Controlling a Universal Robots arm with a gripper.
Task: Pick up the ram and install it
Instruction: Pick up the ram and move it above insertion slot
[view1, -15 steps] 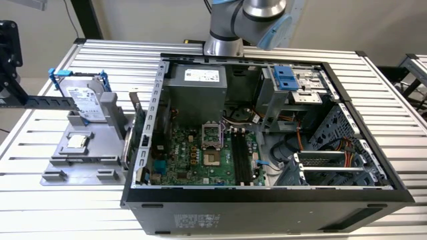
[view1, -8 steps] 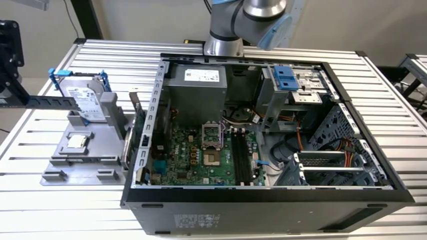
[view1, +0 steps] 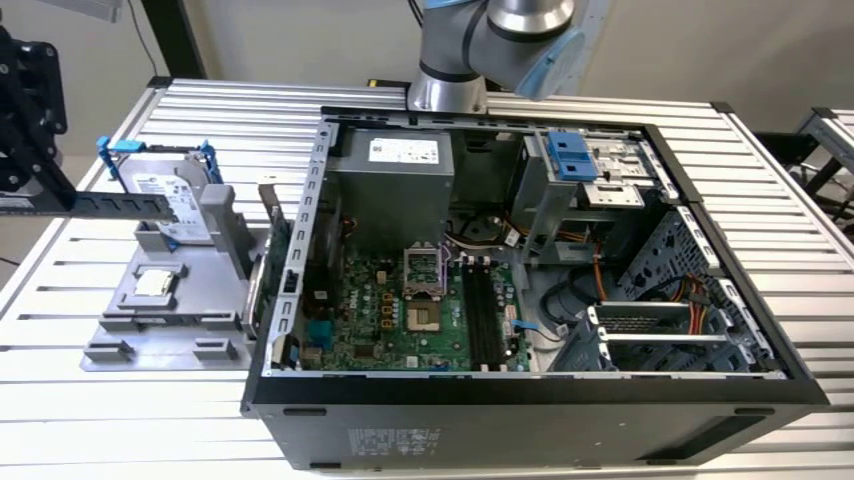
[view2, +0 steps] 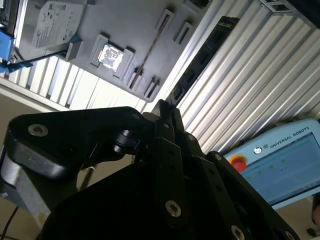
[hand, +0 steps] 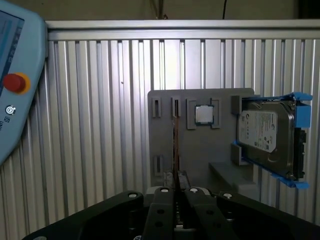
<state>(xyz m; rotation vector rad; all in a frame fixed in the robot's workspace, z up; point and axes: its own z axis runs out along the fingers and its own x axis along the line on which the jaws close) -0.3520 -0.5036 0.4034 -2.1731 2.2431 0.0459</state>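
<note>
Gripper (hand: 176, 194) fingers are clamped together on the ram (hand: 175, 145), which is edge-on in the first wrist view, over the grey tray (hand: 200, 150). Exterior view shows the stick held level beside the hard drive (view1: 187, 190), towards the exterior view's left of the open computer case (view1: 534, 385).
</note>
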